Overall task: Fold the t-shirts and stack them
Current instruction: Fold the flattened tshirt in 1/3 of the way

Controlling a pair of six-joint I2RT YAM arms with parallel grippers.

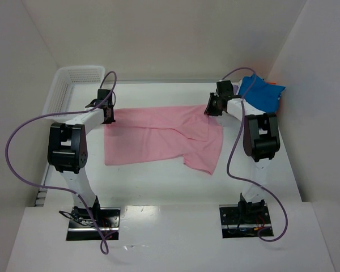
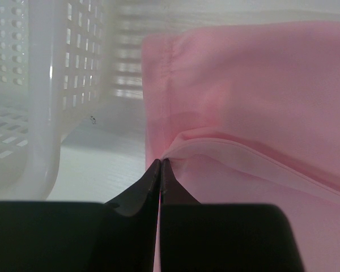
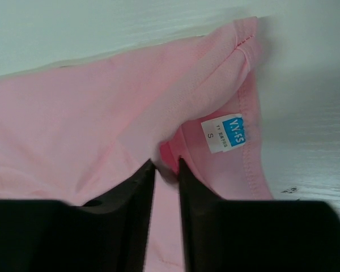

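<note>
A light pink t-shirt [image 1: 158, 136] lies spread flat across the middle of the table, with one flap hanging toward the near right. My left gripper [image 1: 109, 116] sits at its far left corner, shut on the shirt's hemmed edge [image 2: 260, 85]; the tips [image 2: 160, 161] meet with pink cloth between them. At the far right corner, my right gripper [image 1: 211, 107] is by the collar. Its jaws [image 3: 166, 164] stand a little apart, closing on a fold of the pink shirt [image 3: 90, 113] beside the size label [image 3: 225, 133]. A bright blue t-shirt [image 1: 262, 92] lies bunched at the far right.
A white mesh basket [image 1: 68, 85] stands at the far left corner, close to my left gripper, and its wall [image 2: 39, 85] fills the left of the left wrist view. White walls enclose the table on three sides.
</note>
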